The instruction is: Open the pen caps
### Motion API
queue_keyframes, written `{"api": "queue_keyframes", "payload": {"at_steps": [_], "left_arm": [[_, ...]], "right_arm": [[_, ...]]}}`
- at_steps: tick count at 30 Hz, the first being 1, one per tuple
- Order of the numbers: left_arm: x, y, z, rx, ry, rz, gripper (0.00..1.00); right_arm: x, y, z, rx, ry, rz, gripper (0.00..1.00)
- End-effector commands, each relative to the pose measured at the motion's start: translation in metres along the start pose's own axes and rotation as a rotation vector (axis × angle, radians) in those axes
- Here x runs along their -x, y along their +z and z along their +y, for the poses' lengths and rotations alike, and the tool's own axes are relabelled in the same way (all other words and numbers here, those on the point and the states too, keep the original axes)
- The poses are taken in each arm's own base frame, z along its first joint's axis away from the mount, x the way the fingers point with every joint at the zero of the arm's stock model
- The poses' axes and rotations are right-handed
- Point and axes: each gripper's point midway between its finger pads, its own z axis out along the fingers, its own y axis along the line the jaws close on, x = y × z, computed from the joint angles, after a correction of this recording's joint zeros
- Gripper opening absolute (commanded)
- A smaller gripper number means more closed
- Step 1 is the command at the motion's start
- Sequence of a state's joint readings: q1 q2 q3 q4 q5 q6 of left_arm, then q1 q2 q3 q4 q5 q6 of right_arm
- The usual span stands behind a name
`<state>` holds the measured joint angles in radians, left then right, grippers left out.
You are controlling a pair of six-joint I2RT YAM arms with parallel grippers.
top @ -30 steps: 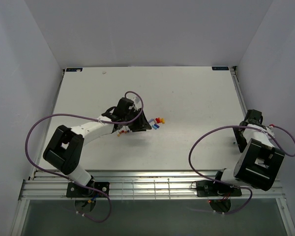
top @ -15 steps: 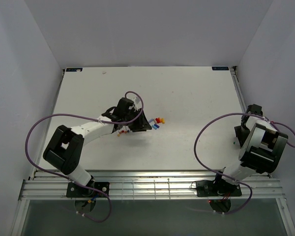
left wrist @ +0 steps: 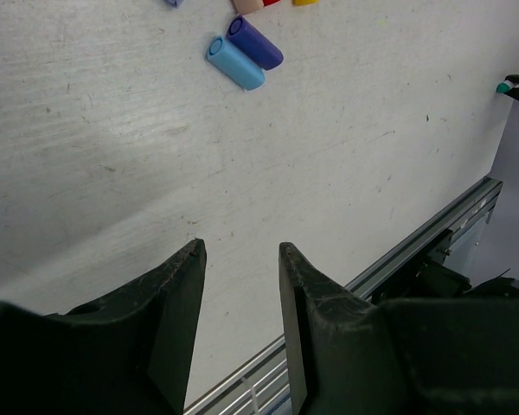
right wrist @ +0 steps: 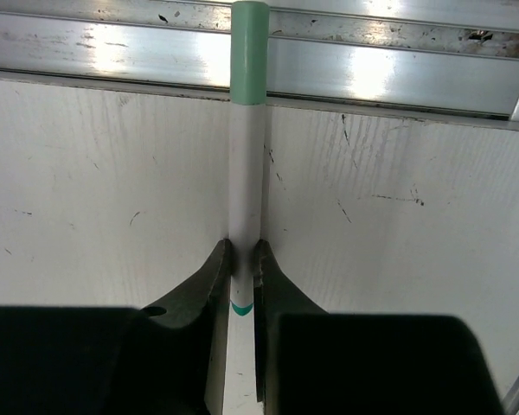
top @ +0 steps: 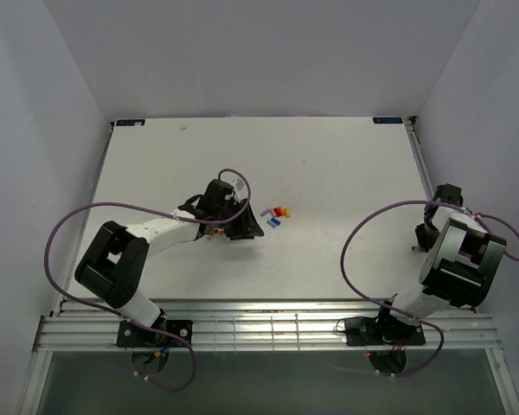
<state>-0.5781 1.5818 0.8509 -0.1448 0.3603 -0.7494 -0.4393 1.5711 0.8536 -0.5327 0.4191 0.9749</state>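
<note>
In the right wrist view my right gripper (right wrist: 242,251) is shut on a pen's white barrel (right wrist: 246,173). The green pen cap (right wrist: 249,52) sits on the barrel's far end, over the metal rail. From above, that gripper (top: 424,238) is at the table's right edge. My left gripper (left wrist: 240,249) is open with nothing between its fingers, just above the bare table. Loose pen caps lie beyond it: a light blue one (left wrist: 235,62) and a purple one (left wrist: 256,43), with others cut off at the frame's top. The top view shows this coloured cluster (top: 277,214) right of the left gripper (top: 246,226).
An aluminium rail (top: 268,311) runs along the table's near edge, also close to the held pen (right wrist: 372,69). An orange-tipped pen (top: 211,234) pokes out from under the left arm. White walls close in the table on three sides.
My right gripper has gone from open to shut on the green-capped pen, and its arm has swung up and to the right. The left gripper has shifted slightly toward the table's near edge, away from the caps.
</note>
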Motion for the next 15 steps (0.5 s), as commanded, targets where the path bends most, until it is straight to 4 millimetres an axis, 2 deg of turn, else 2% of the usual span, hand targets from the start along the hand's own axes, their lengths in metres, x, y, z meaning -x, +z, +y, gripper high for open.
{"api": "queue_keyframes", "payload": {"at_steps": [1,2,4,5,7,8,10,11,12,14,15], "left_arm": [[0.009,-0.014,-0.02,-0.064,0.038,-0.048,0.49],[0.009,-0.015,-0.021,-0.065,0.039,-0.053,0.49],[0.011,-0.017,-0.023,-0.068,0.039,-0.061,0.49],[0.015,-0.019,-0.025,-0.07,0.042,-0.076,0.49],[0.018,-0.023,-0.028,-0.069,0.041,-0.088,0.49],[0.021,-0.027,-0.032,-0.076,0.05,-0.103,0.49],[0.035,-0.036,-0.036,-0.066,0.058,-0.138,0.5],[0.04,-0.04,-0.039,-0.068,0.06,-0.151,0.5],[0.051,-0.05,-0.042,-0.076,0.056,-0.181,0.5],[0.06,-0.061,-0.049,-0.096,0.055,-0.206,0.51],[0.066,-0.067,-0.049,-0.102,0.048,-0.22,0.51]], "right_arm": [[-0.048,0.014,-0.034,-0.058,-0.087,0.138,0.08],[-0.048,0.008,-0.023,0.01,-0.089,0.132,0.08],[-0.055,0.0,-0.014,0.084,-0.124,0.13,0.08],[-0.059,-0.016,0.007,0.192,-0.183,0.118,0.08],[-0.068,-0.039,0.033,0.33,-0.284,0.104,0.08],[-0.079,-0.058,0.052,0.411,-0.398,0.087,0.08],[-0.094,-0.083,0.072,0.503,-0.512,0.079,0.08],[-0.109,-0.105,0.087,0.58,-0.597,0.077,0.08],[-0.118,-0.116,0.097,0.653,-0.685,0.072,0.08],[-0.172,-0.163,0.108,0.929,-0.883,0.22,0.08],[-0.193,-0.172,0.102,1.053,-0.992,0.265,0.08]]}}
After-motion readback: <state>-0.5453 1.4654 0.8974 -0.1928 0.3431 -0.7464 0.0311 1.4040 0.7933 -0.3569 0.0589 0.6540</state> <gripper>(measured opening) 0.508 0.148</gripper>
